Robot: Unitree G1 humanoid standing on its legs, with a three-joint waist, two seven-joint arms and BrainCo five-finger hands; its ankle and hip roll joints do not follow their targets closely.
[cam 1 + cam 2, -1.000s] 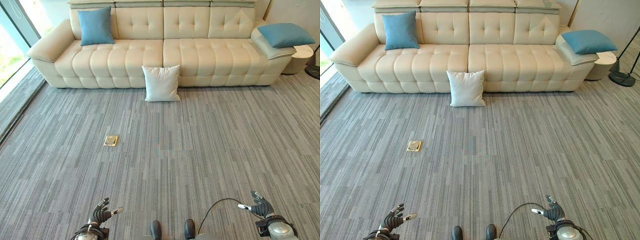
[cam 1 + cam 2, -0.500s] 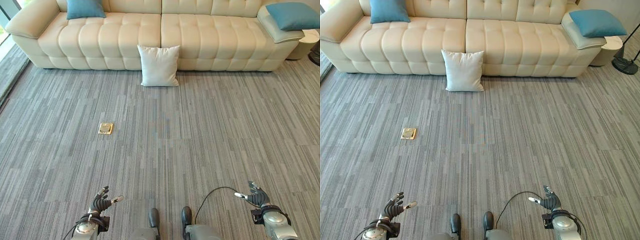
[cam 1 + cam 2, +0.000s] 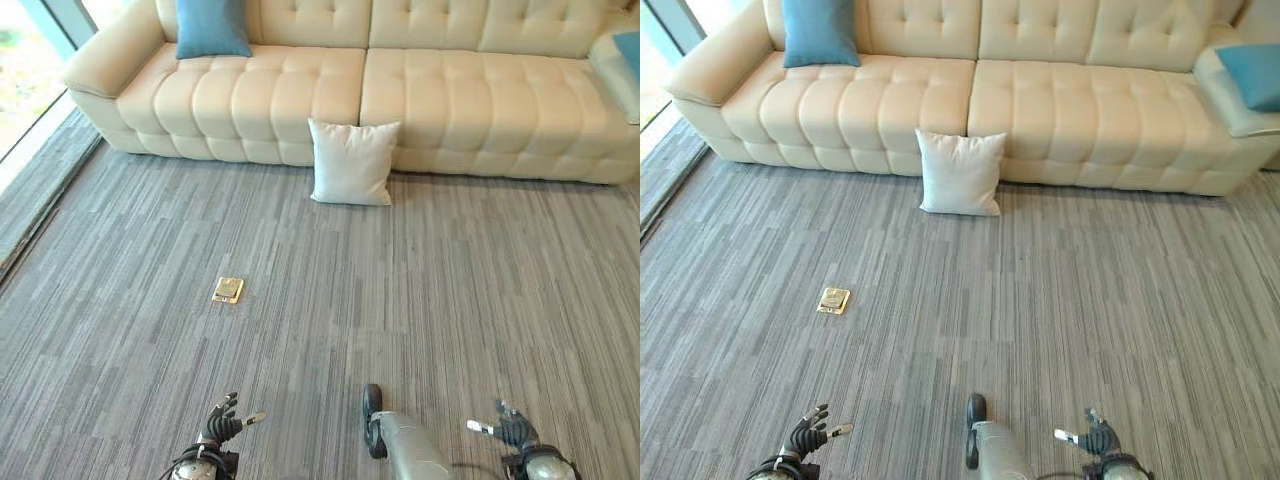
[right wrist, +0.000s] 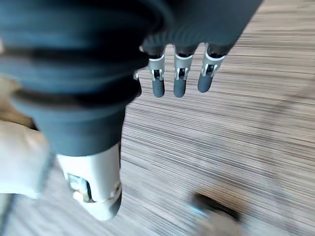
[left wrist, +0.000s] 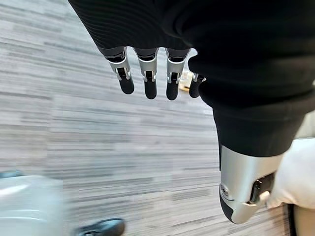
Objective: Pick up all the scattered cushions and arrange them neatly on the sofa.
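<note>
A: Where is the cushion that remains to be picked up?

B: A white cushion [image 3: 351, 162] is seen on the grey carpet [image 3: 400, 290], stood upright and leaned against the front of the cream sofa [image 3: 440, 100], about at the seam between its two seats. It is judged to be the one scattered piece left on the floor.

A: And what is already placed?

B: A blue cushion [image 3: 212, 27] is propped against the backrest at the sofa's left end. A second blue cushion [image 3: 1252, 75] is laid on the right armrest; whether that counts as neat cannot be said.

A: How are the hands held?

B: The left hand [image 5: 147, 73] and the right hand [image 4: 179, 73] are both kept low with fingers extended and nothing gripped, well apart from the white cushion.

A: Anything else on the floor?

B: A small brass floor plate [image 3: 228, 290] is set into the carpet to the left. The task is judged well short of done; an approach and a lift are still required.
</note>
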